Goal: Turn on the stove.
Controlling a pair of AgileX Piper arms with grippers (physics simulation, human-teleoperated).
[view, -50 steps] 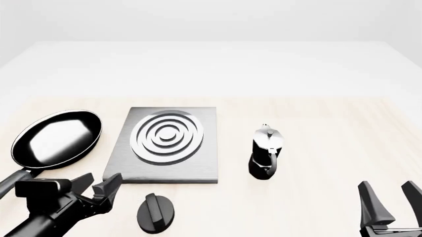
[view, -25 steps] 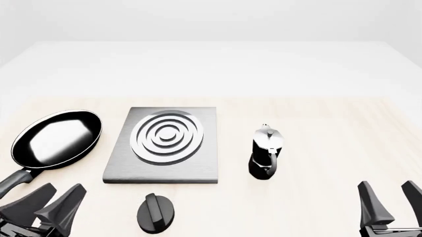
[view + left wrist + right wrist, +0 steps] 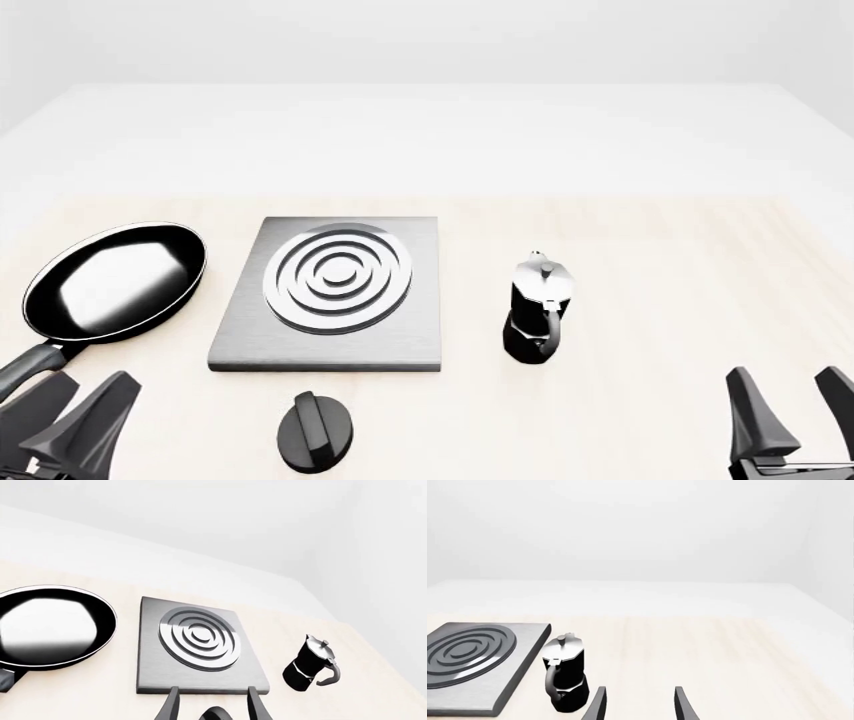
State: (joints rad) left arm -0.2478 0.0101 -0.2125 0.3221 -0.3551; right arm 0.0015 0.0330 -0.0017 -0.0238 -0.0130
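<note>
Black knob (image 3: 316, 429) sat loose on the table (image 3: 641, 250), just in front of the stove (image 3: 331, 295) plate's near edge and apart from it. We found the left gripper (image 3: 74, 432) low at the near left corner, jaws spread and empty, well left of the knob. In the left wrist view its fingers (image 3: 170, 706) framed only a sliver of the knob (image 3: 215, 714) at the frame edge. The right gripper (image 3: 790, 420) sat at the near right, jaws also apart, holding nothing.

Risks, as we judged them:
- The knob was small and low, so a badly aimed close could pinch beside the raised ridge and push the knob across the table instead of turning it.
- The pan (image 3: 114, 282) handle ran down toward the left gripper, so a sideways sweep might clip it and drag the pan.
- Coming in too high could catch the plate's front edge.
- The moka pot (image 3: 539, 308) stood upright right of the stove; we thought it could tip only if the right arm swung in.

We counted one stove plate, one knob, one pan, one moka pot and two grippers.
</note>
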